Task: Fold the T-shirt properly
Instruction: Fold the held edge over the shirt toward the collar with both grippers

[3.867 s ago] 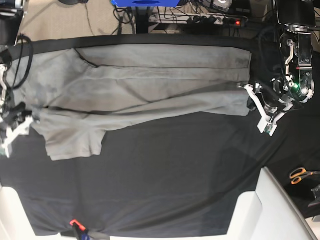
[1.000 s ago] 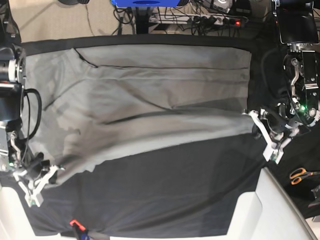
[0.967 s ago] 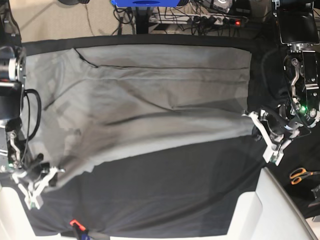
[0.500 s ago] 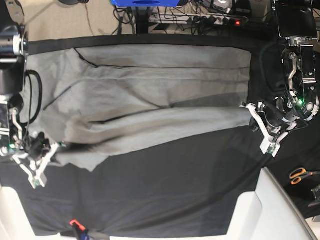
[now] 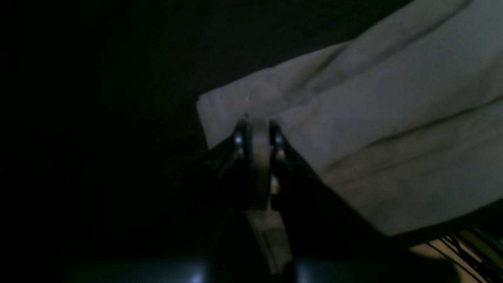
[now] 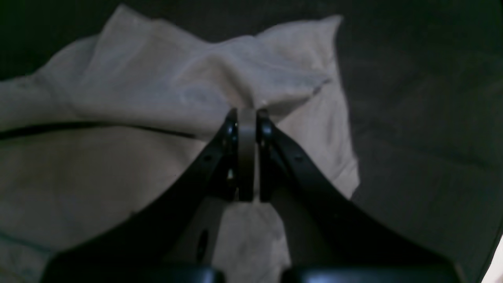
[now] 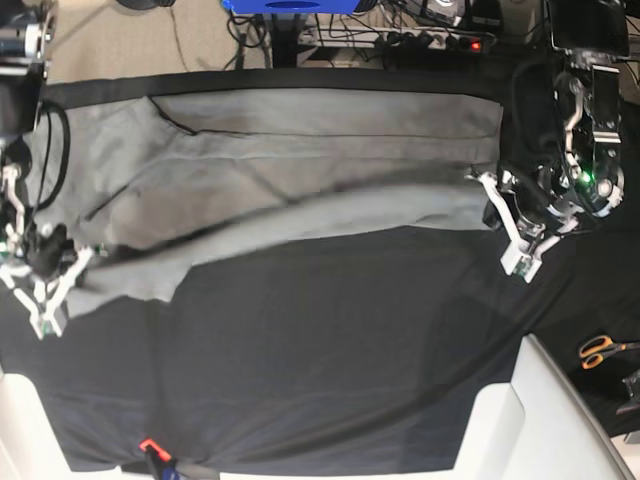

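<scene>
Both sets of fingers pinch the T-shirt point(image 7: 300, 160): left gripper point(image 5: 257, 135) on a corner, right gripper point(image 6: 246, 118) on bunched cloth; the pinched fabric is visible.

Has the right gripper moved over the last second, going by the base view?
Yes. The right gripper, shut on the T-shirt, has moved away from the red tab at the table's near edge, toward the far edge.
</scene>
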`<state>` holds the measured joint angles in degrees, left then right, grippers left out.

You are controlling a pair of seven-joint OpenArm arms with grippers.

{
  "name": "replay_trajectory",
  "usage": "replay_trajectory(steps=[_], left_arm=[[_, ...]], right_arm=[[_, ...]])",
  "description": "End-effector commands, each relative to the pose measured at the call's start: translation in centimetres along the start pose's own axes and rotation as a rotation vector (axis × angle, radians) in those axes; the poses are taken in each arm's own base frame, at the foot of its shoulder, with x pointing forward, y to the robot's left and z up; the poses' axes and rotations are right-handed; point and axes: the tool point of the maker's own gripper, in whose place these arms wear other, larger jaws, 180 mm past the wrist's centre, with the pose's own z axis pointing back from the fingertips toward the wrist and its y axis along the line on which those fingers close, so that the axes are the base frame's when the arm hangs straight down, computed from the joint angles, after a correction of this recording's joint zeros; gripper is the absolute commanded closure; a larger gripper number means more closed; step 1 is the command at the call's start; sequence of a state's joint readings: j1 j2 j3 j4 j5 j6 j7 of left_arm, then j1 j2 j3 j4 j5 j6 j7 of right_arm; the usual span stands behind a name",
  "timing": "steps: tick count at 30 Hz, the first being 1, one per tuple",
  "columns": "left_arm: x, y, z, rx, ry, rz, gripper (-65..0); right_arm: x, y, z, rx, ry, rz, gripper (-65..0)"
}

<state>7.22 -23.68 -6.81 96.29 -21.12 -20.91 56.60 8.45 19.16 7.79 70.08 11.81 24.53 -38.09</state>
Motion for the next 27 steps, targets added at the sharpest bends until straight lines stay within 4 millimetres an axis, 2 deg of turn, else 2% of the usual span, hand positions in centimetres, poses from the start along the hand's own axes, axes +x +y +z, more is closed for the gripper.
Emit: replay_trajectory(steps=[1, 8, 14, 24, 27], left_arm=[[1.6, 0.7, 0.7, 0.022, -0.048, -0.012, 0.0], [1.5, 0.7, 0.8, 0.022, -0.048, -0.017, 0.0], [0.7, 0.4, 0.8, 0.014, -0.032, -0.018, 0.0], [-1.0, 0.3, 0.8, 0.046, 0.011, -0.06, 0.0], [-1.3, -1.0, 0.1, 0.051, 0.011, -0.152, 0.0]], right_arm=[[1.4, -1.8, 1.0, -0.039, -0.041, 0.0, 0.0], [-1.6, -2.2, 2.7, -0.067, 0.0, -0.006, 0.0], [-3.3, -1.5, 4.1, -0.077, 0.015, -0.02, 0.0], [-5.8, 1.4, 5.2, -0.045, 0.024, -0.027, 0.0], [-6.4, 1.7, 5.6, -0.05, 0.02, -0.053, 0.0]])
